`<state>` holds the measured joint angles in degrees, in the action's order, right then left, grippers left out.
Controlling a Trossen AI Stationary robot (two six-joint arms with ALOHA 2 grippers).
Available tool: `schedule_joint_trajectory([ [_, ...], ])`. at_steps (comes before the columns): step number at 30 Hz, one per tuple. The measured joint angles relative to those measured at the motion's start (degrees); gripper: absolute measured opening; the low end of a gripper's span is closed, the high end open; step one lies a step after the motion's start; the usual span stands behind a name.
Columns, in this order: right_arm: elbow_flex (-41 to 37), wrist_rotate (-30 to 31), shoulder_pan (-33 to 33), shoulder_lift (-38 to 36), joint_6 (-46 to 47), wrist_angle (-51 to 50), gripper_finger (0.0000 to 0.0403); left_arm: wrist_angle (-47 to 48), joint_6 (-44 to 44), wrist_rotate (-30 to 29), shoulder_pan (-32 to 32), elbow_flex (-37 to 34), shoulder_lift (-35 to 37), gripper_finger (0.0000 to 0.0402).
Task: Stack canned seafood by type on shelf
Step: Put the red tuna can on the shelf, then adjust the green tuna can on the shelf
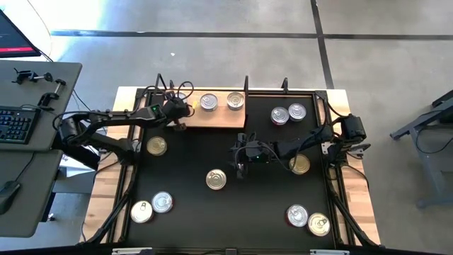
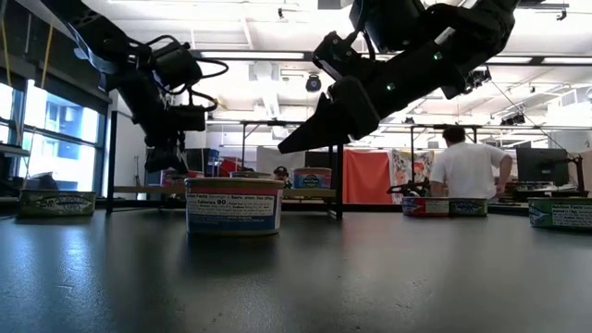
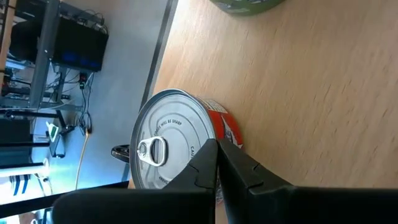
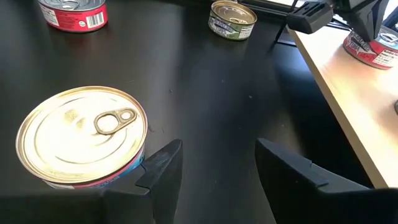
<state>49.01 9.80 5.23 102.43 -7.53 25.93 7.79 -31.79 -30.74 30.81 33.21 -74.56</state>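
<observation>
The shelf [image 1: 212, 117] is a light wooden slab at the far middle of the black mat. Two silver-lidded cans [image 1: 208, 103] [image 1: 235, 100] stand on it. A third can [image 3: 168, 146], with a silver lid and a red side, stands at the shelf's left end. My left gripper [image 1: 180, 117] [image 3: 217, 148] is shut, pointing down at this can's side. My right gripper [image 1: 241, 161] [image 4: 211, 165] hangs open above the mat's middle. A gold-lidded can [image 4: 81, 134] [image 1: 216, 179] rests on the mat beside and below its fingers, outside the gap. My left gripper's shut fingertips [image 3: 208, 155] stand right against the red side wall [image 3: 225, 127] of the can at the shelf's left end, coming slanting down from the table's left. Whether they touch it, I cannot tell. The can stands upright on the wood.
More cans lie about the mat: one at the left [image 1: 156, 146], two near left [image 1: 141, 211] [image 1: 161, 202], two far right [image 1: 279, 115] [image 1: 297, 111], one under the right arm [image 1: 299, 164], two near right [image 1: 297, 214] [image 1: 318, 224]. A person stands in the room behind [image 2: 467, 166].
</observation>
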Motion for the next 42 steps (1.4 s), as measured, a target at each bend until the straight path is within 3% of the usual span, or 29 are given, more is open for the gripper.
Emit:
schedule_joint_trajectory([
  [18, 0.00, -0.04, 0.01, 0.00, 0.00, 0.02, 0.0192, 2.46, 6.91, -0.43, -0.91, 0.00, 1.23, 0.0119],
  [26, 0.00, -0.37, 0.00, 0.00, 0.02, 0.95, 0.0192, 1.89, 11.10, 1.27, -8.49, 0.00, 7.55, 0.0122],
  [31, 0.00, -0.31, 0.00, 0.00, 0.02, 2.72, 0.0192, -2.96, 12.29, 14.08, -13.30, 0.00, 9.56, 0.0122],
  [34, 0.00, -0.20, 0.00, 0.00, 0.02, 3.38, 0.0192, -10.69, 12.70, 21.11, -14.83, 0.04, 7.23, 0.0120],
  [39, 0.00, -0.15, 0.01, 0.00, 0.02, 3.65, 0.0192, -24.43, 13.02, 19.27, -14.34, 0.07, -1.30, 0.0100],
  [42, 0.00, -0.13, 0.02, 0.00, 0.02, 3.62, 0.0192, -25.35, 13.12, 16.18, -11.22, 3.01, -6.72, 0.0085],
])
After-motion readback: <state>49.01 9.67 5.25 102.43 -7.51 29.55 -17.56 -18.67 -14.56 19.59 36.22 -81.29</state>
